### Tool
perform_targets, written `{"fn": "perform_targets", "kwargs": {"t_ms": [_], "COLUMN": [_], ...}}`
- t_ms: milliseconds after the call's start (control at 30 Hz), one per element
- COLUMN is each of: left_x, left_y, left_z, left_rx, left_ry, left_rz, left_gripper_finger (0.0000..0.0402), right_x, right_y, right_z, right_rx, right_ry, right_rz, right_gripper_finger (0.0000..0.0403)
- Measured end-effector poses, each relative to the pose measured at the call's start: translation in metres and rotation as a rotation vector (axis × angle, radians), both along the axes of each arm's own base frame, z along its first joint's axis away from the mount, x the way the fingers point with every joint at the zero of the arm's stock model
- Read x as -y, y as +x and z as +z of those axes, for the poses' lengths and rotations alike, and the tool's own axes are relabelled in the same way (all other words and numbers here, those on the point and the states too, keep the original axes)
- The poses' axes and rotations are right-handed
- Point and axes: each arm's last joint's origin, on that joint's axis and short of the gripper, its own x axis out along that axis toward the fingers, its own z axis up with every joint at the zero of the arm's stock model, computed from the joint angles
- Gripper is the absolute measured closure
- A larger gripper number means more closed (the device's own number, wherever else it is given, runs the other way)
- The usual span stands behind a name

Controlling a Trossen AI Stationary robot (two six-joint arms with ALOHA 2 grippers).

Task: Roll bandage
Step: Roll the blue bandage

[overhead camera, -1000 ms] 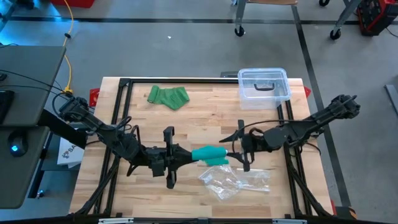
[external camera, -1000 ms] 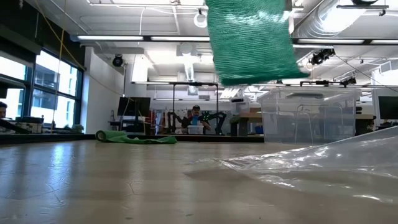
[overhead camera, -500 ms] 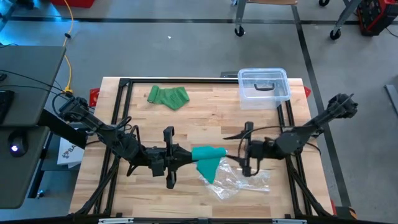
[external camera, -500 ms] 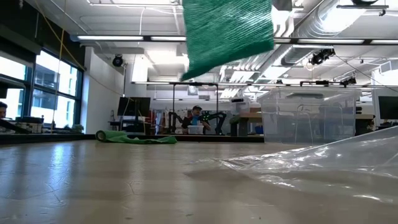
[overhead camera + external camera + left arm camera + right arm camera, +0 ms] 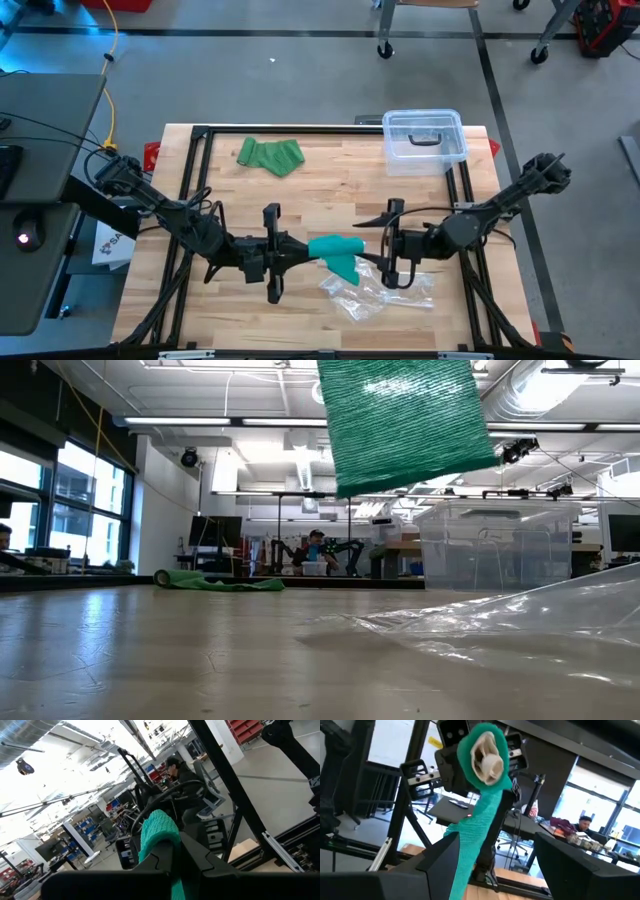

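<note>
Wooden table (image 5: 330, 175) | clear bin (image 5: 425, 136): 1 dark item | left gripper (image 5: 300, 251) clamps green bandage (image 5: 336, 250) | right gripper (image 5: 385, 246) spread, empty

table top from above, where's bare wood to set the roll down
Free patches on the table: the strip between the loose green bandage and the clear plastic box, and the middle band just below them. Crowded: the near centre, where the left gripper holds the teal bandage roll, the right gripper faces it, and the plastic wrapper lies beneath.

No legible text or labels anywhere.
</note>
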Motion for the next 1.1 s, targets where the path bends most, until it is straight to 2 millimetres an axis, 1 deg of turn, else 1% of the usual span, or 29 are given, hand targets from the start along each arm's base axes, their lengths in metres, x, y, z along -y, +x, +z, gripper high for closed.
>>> {"fn": "perform_targets", "kwargs": {"t_ms": [167,267,400,433,467,567,600,667,733,833,933,1000,1100], "left_x": [0.0,0.0,0.0,0.0,0.0,0.0,0.0,0.0,0.0,0.0,0.0,0.0,0.0], "left_y": [0.0,0.0,0.0,0.0,0.0,0.0,0.0,0.0,0.0,0.0,0.0,0.0,0.0], "left_z": [0.0,0.0,0.0,0.0,0.0,0.0,0.0,0.0,0.0,0.0,0.0,0.0,0.0], "left_rx": [0.0,-0.001,-0.001,-0.002,-0.002,-0.002,-0.001,-0.001,0.0,0.001,0.001,0.001,0.0], "left_ry": [-0.002,-0.001,0.0,0.0,0.0,0.0,0.0,0.0,-0.001,-0.001,-0.001,-0.001,-0.001], "left_rz": [0.0,0.0,0.0,0.0,0.0,0.0,0.001,0.0,0.0,0.0,0.0,0.0,0.0], "left_gripper_finger": [0.0395,0.0395,0.0395,0.0395,0.0395,0.0395,0.0395,0.0395,0.0395,0.0395,0.0395,0.0395,0.0395], "right_x": [0.0,-0.002,-0.007,-0.008,-0.011,-0.018,-0.02,-0.021,-0.02,-0.022,-0.025,-0.026,-0.028], "right_y": [0.0,0.001,-0.007,-0.01,-0.012,-0.014,-0.013,-0.01,-0.002,0.012,0.023,0.026,0.025], "right_z": [0.011,0.016,0.027,0.031,0.033,0.035,0.034,0.034,0.03,0.022,0.02,0.019,0.022], "right_rx": [0.016,-0.041,-0.17,-0.186,-0.198,-0.209,-0.205,-0.191,-0.189,-0.181,-0.131,-0.111,-0.092], "right_ry": [0.007,-0.027,-0.058,-0.058,-0.056,-0.044,-0.032,-0.004,-0.005,-0.033,-0.059,-0.086,-0.106], "right_rz": [-0.021,-0.04,-0.257,-0.277,-0.264,-0.121,-0.1,-0.121,-0.167,-0.164,-0.163,-0.195,-0.239], "right_gripper_finger": [0.0156,0.0156,0.0156,0.0156,0.0156,0.0156,0.0156,0.0156,0.0156,0.0156,0.016,0.0174,0.0214]}}
